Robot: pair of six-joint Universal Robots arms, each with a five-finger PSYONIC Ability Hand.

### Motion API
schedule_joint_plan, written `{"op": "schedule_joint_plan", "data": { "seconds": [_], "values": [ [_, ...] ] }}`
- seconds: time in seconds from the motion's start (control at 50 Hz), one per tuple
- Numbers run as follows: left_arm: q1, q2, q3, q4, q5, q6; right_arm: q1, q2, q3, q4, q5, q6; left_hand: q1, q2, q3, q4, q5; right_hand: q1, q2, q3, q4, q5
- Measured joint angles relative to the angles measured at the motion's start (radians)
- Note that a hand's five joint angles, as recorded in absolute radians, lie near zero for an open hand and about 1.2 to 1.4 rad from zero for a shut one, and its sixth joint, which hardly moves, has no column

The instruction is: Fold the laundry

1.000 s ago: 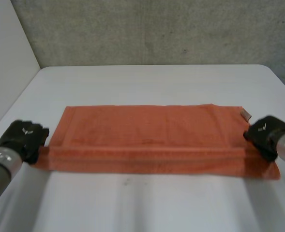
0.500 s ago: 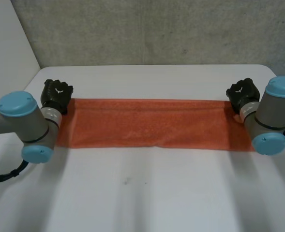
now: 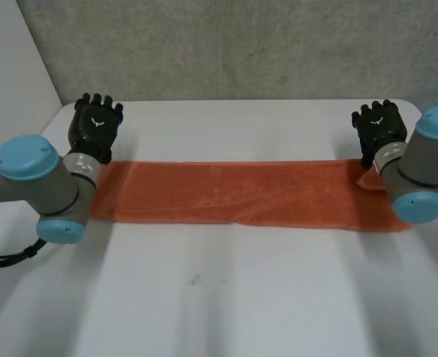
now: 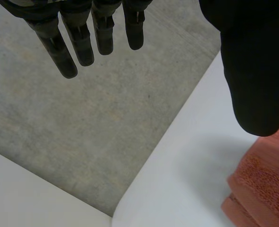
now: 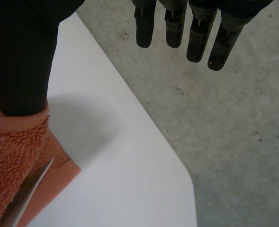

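Towel was lying as a long folded strip across the middle of the frame, running nearly the full width of the tabletop. Left hand sat at the upper left, just past the strip's far-left corner. Its fingers were straight and spread, with nothing in them. Right hand mirrored it at the upper right, fingers straight too and holding nothing. In its wrist view the thumb sat right by the towel's corner, and I couldn't tell whether it touched.

My read: the long fold was down and the next job is bringing one end over to the other. To do that cleanly I'd lift both hands straight up so nothing drags. Then pinch both layers at one end and keep the near and far edges lined up on the way across. The right end looked a bit rumpled under the arm, and the near edge had a small ripple mid-strip, so smooth those first.

Room-wise, the tabletop's far edge was close behind both hands, so not much slack there. The whole lower half of the frame was open.
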Motion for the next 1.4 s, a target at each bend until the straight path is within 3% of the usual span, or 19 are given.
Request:
{"op": "schedule_joint_plan", "data": {
  "seconds": [0.16, 0.18, 0.2, 0.22, 0.26, 0.3, 0.34, 0.38, 0.42, 0.58, 0.64, 0.66, 0.72, 0.74, 0.84, 1.1, 1.24, 1.3, 1.4],
  "values": [
    [0.001, 0.086, -0.078, -0.003, -0.001, -0.001, -0.065, -0.022, -0.009, 0.079, -0.063, 0.097, 0.000, -0.005, 0.000, 0.000, 0.000, 0.000, 0.000, 0.000, 0.000, 0.000],
    [0.001, 0.096, -0.093, -0.003, -0.001, -0.001, -0.081, -0.023, -0.011, 0.084, -0.089, 0.110, 0.000, -0.006, 0.000, 0.000, 0.000, 0.202, 0.204, 0.205, 0.204, 0.197],
    [0.001, 0.096, -0.093, -0.003, -0.001, -0.001, -0.081, -0.023, -0.011, 0.084, -0.089, 0.110, 0.000, -0.006, 0.000, 0.000, 0.000, 0.202, 0.204, 0.205, 0.204, 0.197],
    [0.001, 0.105, -0.109, -0.004, -0.001, -0.002, -0.096, -0.022, -0.013, 0.086, -0.119, 0.120, 0.000, -0.007, 0.000, -0.005, 0.000, 0.407, 0.456, 0.453, 0.443, 0.415],
    [0.002, 0.112, -0.124, -0.004, -0.001, -0.002, -0.111, -0.022, -0.014, 0.087, -0.149, 0.129, 0.000, -0.009, 0.000, -0.005, -0.002, 0.510, 0.611, 0.611, 0.588, 0.535],
    [0.002, 0.116, -0.136, -0.004, -0.001, -0.002, -0.121, -0.022, -0.016, 0.086, -0.166, 0.135, 0.000, -0.009, 0.000, -0.005, -0.007, 0.501, 0.610, 0.611, 0.595, 0.541],
    [0.002, 0.118, -0.146, -0.004, -0.001, -0.003, -0.131, -0.022, -0.017, 0.086, -0.179, 0.142, 0.000, -0.009, 0.000, -0.005, -0.007, 0.331, 0.426, 0.431, 0.414, 0.393],
    [0.002, 0.119, -0.156, -0.004, 0.000, -0.003, -0.142, -0.021, -0.019, 0.085, -0.190, 0.152, 0.000, -0.009, 0.000, -0.005, -0.007, 0.058, 0.107, 0.117, 0.097, 0.090],
    [0.002, 0.120, -0.165, -0.003, 0.000, -0.003, -0.152, -0.021, -0.021, 0.084, -0.196, 0.164, 0.000, -0.009, 0.000, -0.005, -0.007, -0.003, 0.005, 0.010, -0.001, 0.001],
    [0.002, 0.118, -0.176, -0.003, 0.000, -0.006, -0.180, -0.021, -0.038, 0.074, -0.207, 0.229, 0.000, -0.010, 0.000, -0.005, -0.007, -0.003, -0.004, -0.002, -0.003, -0.003],
    [0.002, 0.118, -0.177, -0.003, 0.000, -0.007, -0.184, -0.021, -0.048, 0.074, -0.230, 0.256, 0.000, -0.010, 0.000, -0.005, -0.007, 0.078, 0.108, 0.117, 0.092, 0.088],
    [0.002, 0.118, -0.178, -0.004, 0.000, -0.007, -0.187, -0.020, -0.053, 0.077, -0.255, 0.274, 0.000, -0.010, 0.000, -0.005, -0.007, 0.298, 0.366, 0.360, 0.342, 0.320],
    [0.002, 0.119, -0.180, -0.004, 0.000, -0.008, -0.189, -0.020, -0.057, 0.081, -0.277, 0.288, 0.000, -0.010, 0.000, -0.005, -0.007, 0.401, 0.489, 0.486, 0.468, 0.440],
    [0.002, 0.120, -0.182, -0.004, 0.000, -0.008, -0.192, -0.019, -0.058, 0.083, -0.286, 0.296, 0.000, -0.011, 0.000, -0.005, -0.007, 0.391, 0.473, 0.477, 0.462, 0.437],
    [0.002, 0.123, -0.191, -0.005, 0.001, -0.009, -0.210, -0.018, -0.060, 0.083, -0.274, 0.325, 0.000, -0.014, 0.000, -0.013, -0.007, -0.002, 0.005, 0.013, 0.000, 0.004],
    [0.004, 0.152, -0.230, -0.006, 0.001, -0.012, -0.229, -0.069, -0.007, 0.110, -0.209, 0.345, 0.000, -0.014, 0.000, -0.013, -0.007, -0.005, -0.004, 0.000, -0.003, -0.003],
    [0.002, 0.213, -0.275, -0.006, 0.001, -0.026, -0.229, -0.225, 0.152, 0.200, -0.210, 0.338, 0.000, -0.014, 0.000, -0.013, -0.010, 0.001, 0.018, 0.029, 0.011, 0.017],
    [0.000, 0.280, -0.323, -0.009, 0.001, -0.069, -0.229, -0.346, 0.306, 0.271, -0.214, 0.328, 0.000, -0.014, 0.000, -0.013, -0.012, 0.024, 0.061, 0.074, 0.051, 0.048],
    [0.000, 0.321, -0.354, -0.018, 0.001, -0.117, -0.232, -0.424, 0.439, 0.296, -0.221, 0.319, 0.000, -0.014, 0.000, -0.013, -0.012, 0.125, 0.152, 0.169, 0.152, 0.134]
  ]
}}
